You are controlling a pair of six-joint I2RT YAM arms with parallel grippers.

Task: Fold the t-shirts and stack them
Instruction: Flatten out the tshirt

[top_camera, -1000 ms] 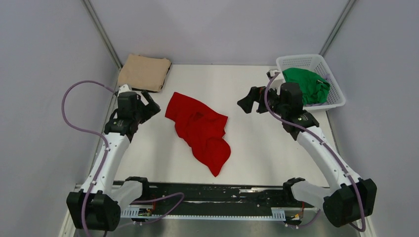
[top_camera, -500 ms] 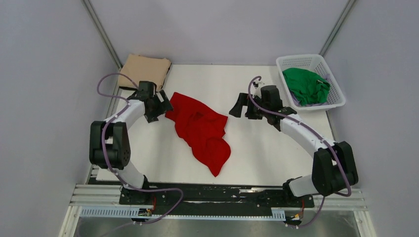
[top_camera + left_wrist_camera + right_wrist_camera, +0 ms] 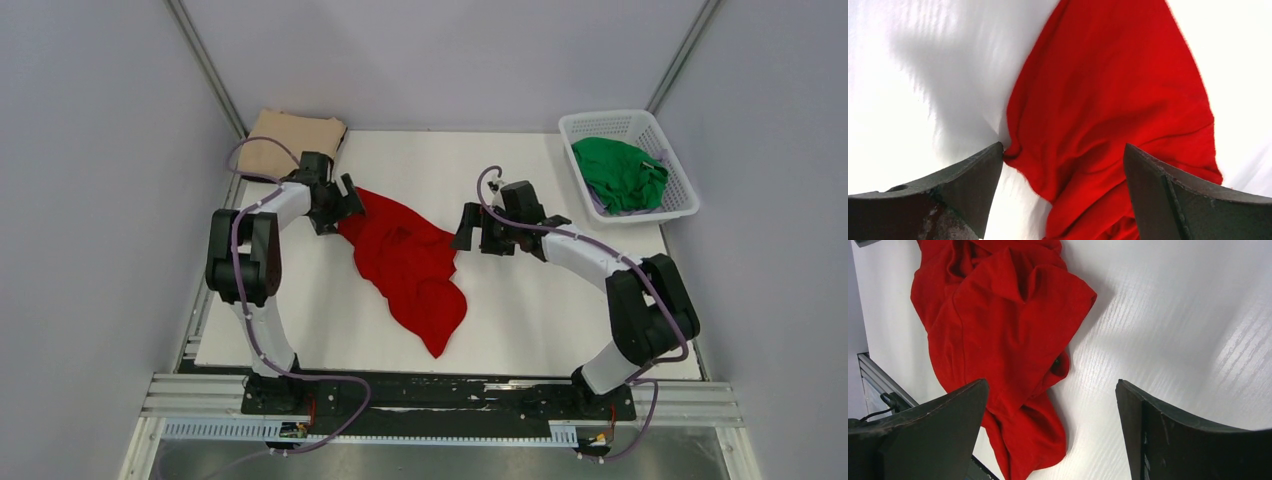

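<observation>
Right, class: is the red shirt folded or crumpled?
Crumpled. The red shirt lies in an uneven, wrinkled heap with bunched creases, not a neat rectangle.

The left arm (image 3: 275,205) and right arm (image 3: 585,252) have white link shells and bulky black joint housings, both mounted on the black rail (image 3: 430,385). A thin lilac cable (image 3: 262,141) loops along each arm above the rail. The left tool (image 3: 345,205) and right tool (image 3: 463,232) are black, and their fingers (image 3: 948,195) are dark grey, wedge-shaped and scuffed.

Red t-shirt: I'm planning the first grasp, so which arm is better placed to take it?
Left, probably. The left pincer, open, frames the red t-shirt edge up close, cloth filling its gap; the right pincer, also open, looks farther off, half over bare table.
</observation>
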